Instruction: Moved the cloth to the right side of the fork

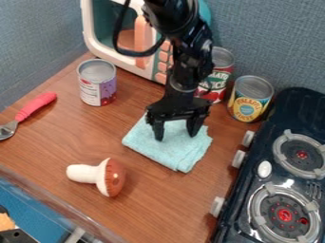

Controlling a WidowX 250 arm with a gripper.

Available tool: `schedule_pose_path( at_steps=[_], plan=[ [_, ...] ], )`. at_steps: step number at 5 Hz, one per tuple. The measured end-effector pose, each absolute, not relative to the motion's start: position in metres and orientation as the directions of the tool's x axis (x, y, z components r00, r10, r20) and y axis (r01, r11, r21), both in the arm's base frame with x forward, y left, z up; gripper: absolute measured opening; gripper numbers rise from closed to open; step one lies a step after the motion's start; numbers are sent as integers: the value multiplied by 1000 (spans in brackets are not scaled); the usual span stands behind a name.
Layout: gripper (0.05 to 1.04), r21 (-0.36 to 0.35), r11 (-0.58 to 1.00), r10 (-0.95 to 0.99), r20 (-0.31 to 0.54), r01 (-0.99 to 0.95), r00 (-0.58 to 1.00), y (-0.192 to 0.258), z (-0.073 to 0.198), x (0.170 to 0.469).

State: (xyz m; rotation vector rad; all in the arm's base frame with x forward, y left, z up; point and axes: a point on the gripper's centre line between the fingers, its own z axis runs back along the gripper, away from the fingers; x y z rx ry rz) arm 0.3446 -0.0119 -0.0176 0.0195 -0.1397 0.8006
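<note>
Stove [279, 115] on the right, and a folded, pale turquoise cloth [173, 154] beneath the spread gripper [176, 135].

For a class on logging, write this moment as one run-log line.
gripper: open, over cloth | cloth: on table, right of red-handled utensil in view

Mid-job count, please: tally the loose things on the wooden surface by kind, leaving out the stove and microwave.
Cans: 3
Cloth: 1
Pink-handled utensil: 1
Toy mushroom: 1
Total: 6
</note>
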Motion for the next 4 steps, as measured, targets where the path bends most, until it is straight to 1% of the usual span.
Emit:
schedule_pose_path(
  at_steps=[1,2,3,4],
  plan=[
    [1001,-29,691,718,134,-722,683,-9,-25,344],
    [1001,-24,665,742,131,-746,657,4,-28,340],
    [1001,-12,655,749,147,-756,646,16,-29,335],
    [1001,-5,626,771,158,-780,617,48,-29,319]
  ],
)
